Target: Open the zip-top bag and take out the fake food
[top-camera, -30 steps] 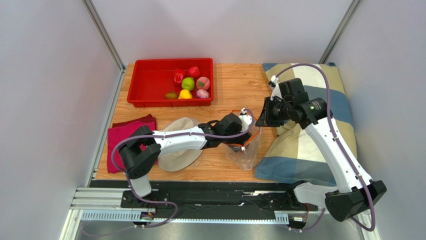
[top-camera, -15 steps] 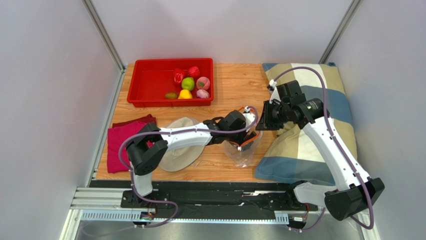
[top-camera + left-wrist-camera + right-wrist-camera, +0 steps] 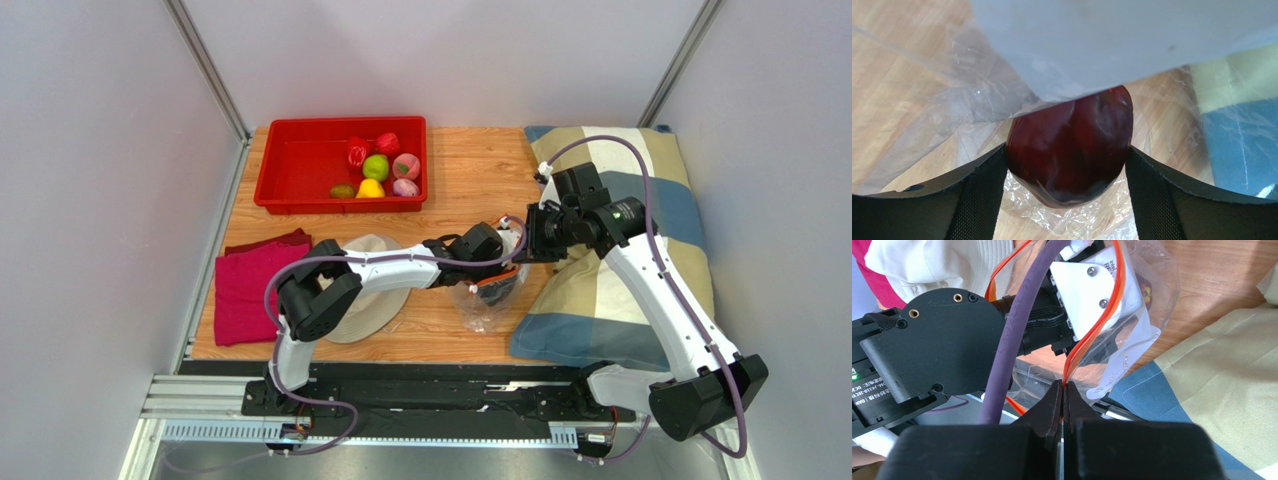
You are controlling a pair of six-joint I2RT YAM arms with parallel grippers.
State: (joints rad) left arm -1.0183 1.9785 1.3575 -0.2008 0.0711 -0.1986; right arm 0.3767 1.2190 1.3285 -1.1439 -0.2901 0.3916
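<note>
Wooden tabletop (image 3: 470,180), checked pillow (image 3: 675,205) along its right side. Zip-top bag (image 3: 485,305) lies just beside the pillow, mouth open toward the left arm. Right gripper (image 3: 1062,389) pinches the orange zipper strip (image 3: 1107,315), jaws closed on it. Left gripper (image 3: 1066,167) sits inside the bag, narrowed around one dark maroon fake food (image 3: 1072,125) piece. Film looks thin, crinkly, slippery; grip the stiffer strip. Piece looks light, glossy; hold across its middle.

Bin (image 3: 300,165) is looking bright red, with red, green, yellow, pink and brownish fake food (image 3: 376,167) sitting in it. 1 dark maroon piece (image 3: 1069,145) is showing inside the clear zip-top bag (image 3: 487,305), its zipper strip (image 3: 1068,371) glowing orange. Pillow (image 3: 640,290) is rocking blue, beige and cream checks, cloth (image 3: 245,290) is looking magenta.
</note>
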